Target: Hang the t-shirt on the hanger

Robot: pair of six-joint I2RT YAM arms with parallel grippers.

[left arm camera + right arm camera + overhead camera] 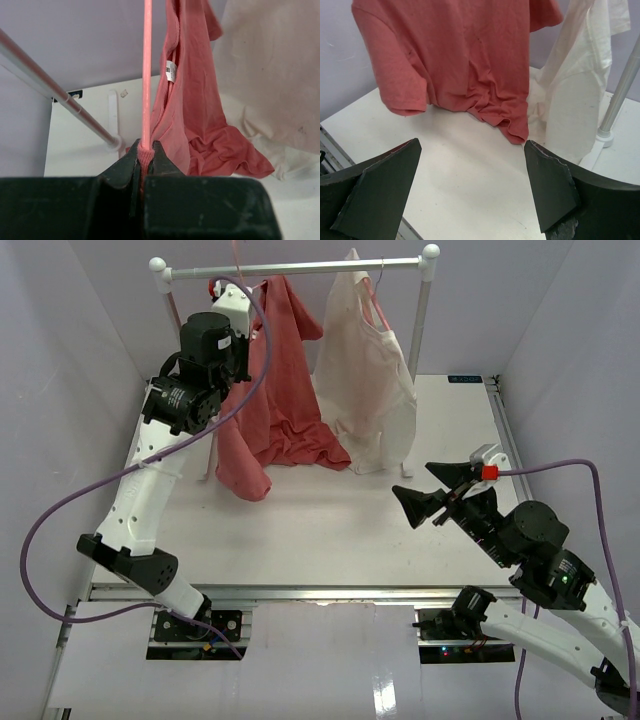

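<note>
A: White worktop [330, 530] filled the top view, with a metal rail [300, 268] across its upper edge. Where was the t-shirt [285, 390]?
B: Hanging below the rail, upper centre, its hem bunched on the worktop, just left of a cream garment [365, 390].
A: And the tools?
B: At lower right, the right tool [471, 144] stood wide open and empty. At upper left, the left tool [145, 152] was pinched shut on the hanger [146, 75], a thin pink wire beside the t-shirt.

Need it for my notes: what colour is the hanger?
Pink, clearest in the left wrist view of the hanger.
</note>
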